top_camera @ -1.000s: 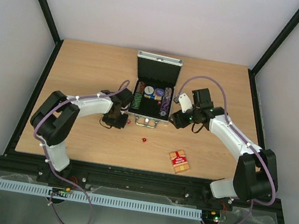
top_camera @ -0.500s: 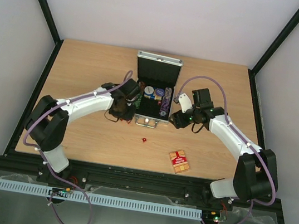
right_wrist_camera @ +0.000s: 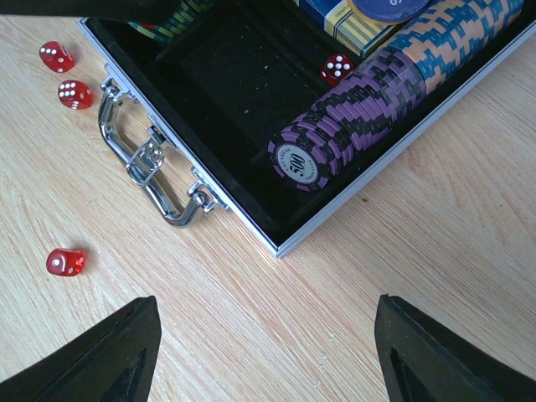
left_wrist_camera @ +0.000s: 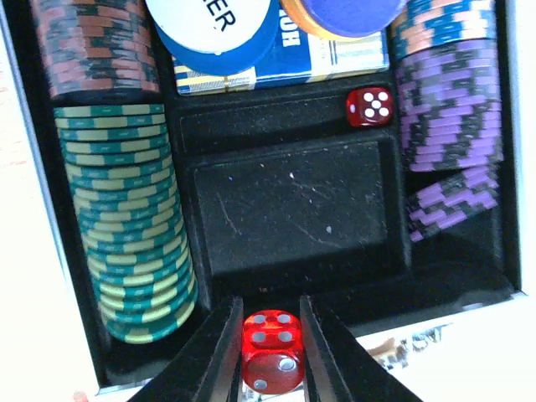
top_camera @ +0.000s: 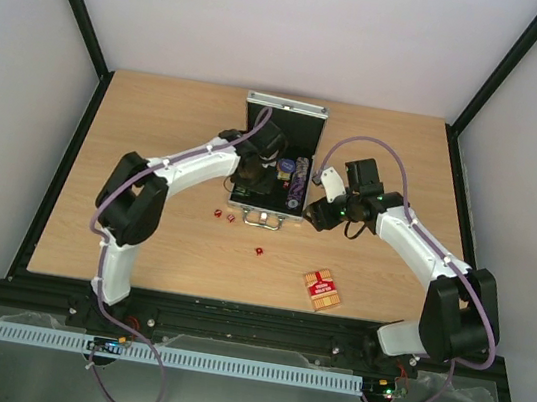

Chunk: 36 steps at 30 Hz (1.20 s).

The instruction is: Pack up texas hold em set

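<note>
Our left claw (left_wrist_camera: 270, 331) pinches a die (left_wrist_camera: 272, 356) over the case (left_wrist_camera: 293, 209) to drop it in — our right claw (right_wrist_camera: 268, 327) waits spread.

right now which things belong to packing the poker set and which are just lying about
Belongs to the job: case, chips, discs, blue card box, packed die, gripped die in left gripper, three loose dice, red card deck.

Just lying about: nothing; only the table under it all.

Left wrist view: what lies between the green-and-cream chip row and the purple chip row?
A bare black rectangular recess, with one small red die in the slot above it, seen in the left wrist view.
</note>
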Motion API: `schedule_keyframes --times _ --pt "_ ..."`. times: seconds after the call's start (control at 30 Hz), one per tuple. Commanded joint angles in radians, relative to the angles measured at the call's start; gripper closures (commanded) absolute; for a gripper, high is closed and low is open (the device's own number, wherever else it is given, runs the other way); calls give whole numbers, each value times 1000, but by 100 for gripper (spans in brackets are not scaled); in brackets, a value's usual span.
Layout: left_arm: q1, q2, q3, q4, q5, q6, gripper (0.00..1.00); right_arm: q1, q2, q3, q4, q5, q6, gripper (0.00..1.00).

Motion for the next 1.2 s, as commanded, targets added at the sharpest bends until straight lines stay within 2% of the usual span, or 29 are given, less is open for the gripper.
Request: schedule_keyframes --times 0.0,0.6,1.17 --pt "-5 65 75 -32 -36 22 81 -3 -16 -6 -36 -16 -11 29" --pt "24 296 318 -92 -126 58 82 -3 -12 -8 -35 -10 -12 29" --pt "34 354 339 -101 -254 56 83 -3 -10 -9 -34 -3 -15 29"
